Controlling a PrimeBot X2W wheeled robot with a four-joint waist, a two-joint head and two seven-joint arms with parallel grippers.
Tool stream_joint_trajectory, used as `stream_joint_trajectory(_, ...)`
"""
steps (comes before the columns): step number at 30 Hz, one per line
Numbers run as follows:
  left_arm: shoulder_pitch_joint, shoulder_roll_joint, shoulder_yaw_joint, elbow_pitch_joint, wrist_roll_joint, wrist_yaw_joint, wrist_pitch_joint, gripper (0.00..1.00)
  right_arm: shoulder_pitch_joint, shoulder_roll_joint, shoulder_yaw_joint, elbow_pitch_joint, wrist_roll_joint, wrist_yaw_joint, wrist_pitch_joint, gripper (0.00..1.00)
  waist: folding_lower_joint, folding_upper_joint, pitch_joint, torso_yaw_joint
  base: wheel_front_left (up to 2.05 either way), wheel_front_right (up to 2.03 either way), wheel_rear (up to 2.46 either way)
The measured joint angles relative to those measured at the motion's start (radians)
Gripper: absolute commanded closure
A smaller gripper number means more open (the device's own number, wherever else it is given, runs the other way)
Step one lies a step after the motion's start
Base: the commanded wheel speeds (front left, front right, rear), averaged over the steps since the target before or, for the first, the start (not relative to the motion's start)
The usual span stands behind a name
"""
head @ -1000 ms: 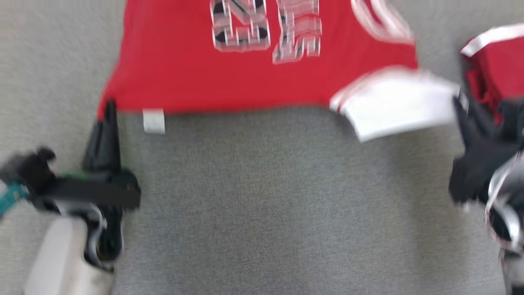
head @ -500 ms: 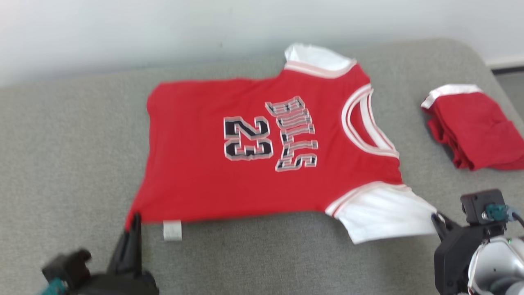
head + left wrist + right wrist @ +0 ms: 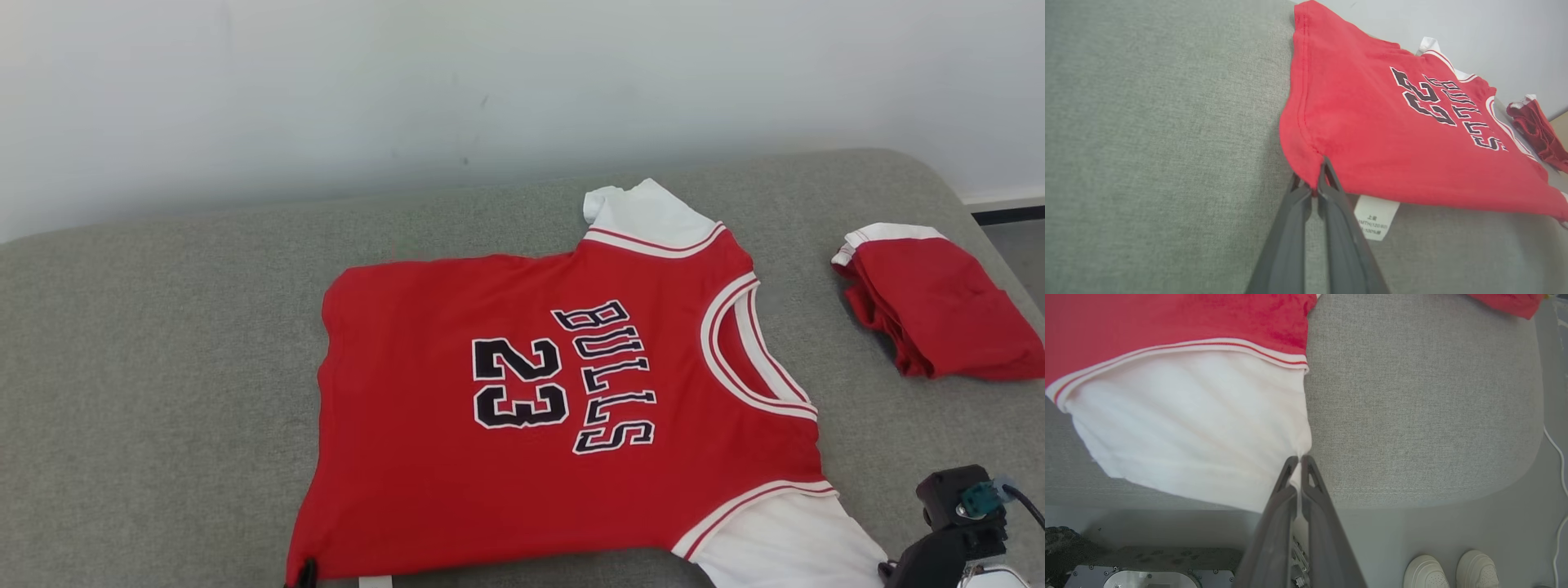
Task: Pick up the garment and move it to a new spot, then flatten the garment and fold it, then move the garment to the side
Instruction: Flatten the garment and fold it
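Red jersey [image 3: 531, 408]: spread face up on the grey cushion [image 3: 163, 367], "BULLS" and "23" reading sideways, collar toward the right, hem toward the left.
Cushion backdrop: pale wall [image 3: 490, 82] right behind it.
Left gripper [image 3: 1316, 185]: fingers pressed together, pinching the near corner of the hem, with red cloth caught right at the tips!
Care tag [image 3: 1376, 216]: white, poking out from under the hem just beside those fingers, hanging from the lifted edge.
Right gripper [image 3: 1299, 463]: fingers squeezed tight on the edge of the near sleeve, cloth puckering at the tips.
Near sleeve [image 3: 1188, 428]: white, reaching the cushion's front edge, with red-and-white trim where it meets the body.
Far sleeve [image 3: 645, 216]: white too, lying flat toward the wall.
Folded red cloth [image 3: 939, 310]: a second bundle with a white band, on the right end of the cushion, well apart from the jersey.
White shoes [image 3: 1449, 571]: a pair on the floor below the cushion's front edge, in the right wrist view.
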Motion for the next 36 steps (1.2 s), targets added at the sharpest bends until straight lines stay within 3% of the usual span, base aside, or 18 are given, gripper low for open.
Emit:
stream_joint_trajectory(9,0.065,0.06,-0.058,-0.043,0.061,0.05,0.123,1.0,0.067,0.008,-0.033,-0.066,0.037,0.0,0.111,1.0,0.0001,0.0,-0.004,0.004,0.0,0.0,0.0)
stream_joint_trajectory(18,0.07,0.051,-0.048,-0.133,0.046,0.06,0.12,1.0,-0.013,0.003,-0.053,-0.064,0.024,0.0,-0.046,1.0,0.0001,0.0001,0.008,0.009,0.0,0.0,0.0)
stream_joint_trajectory(26,-0.06,0.039,-0.056,-0.152,0.046,0.083,0.178,1.0,-0.204,-0.049,0.037,0.102,0.042,0.0,-0.142,1.0,0.0002,0.0001,0.024,0.017,0.0,0.0,0.0)
stream_joint_trajectory(36,-0.209,0.02,-0.069,-0.034,0.062,0.104,0.204,1.0,-0.422,-0.109,0.164,0.332,0.063,0.0,-0.308,1.0,0.0003,0.0002,0.073,0.029,0.0,0.0,0.0)
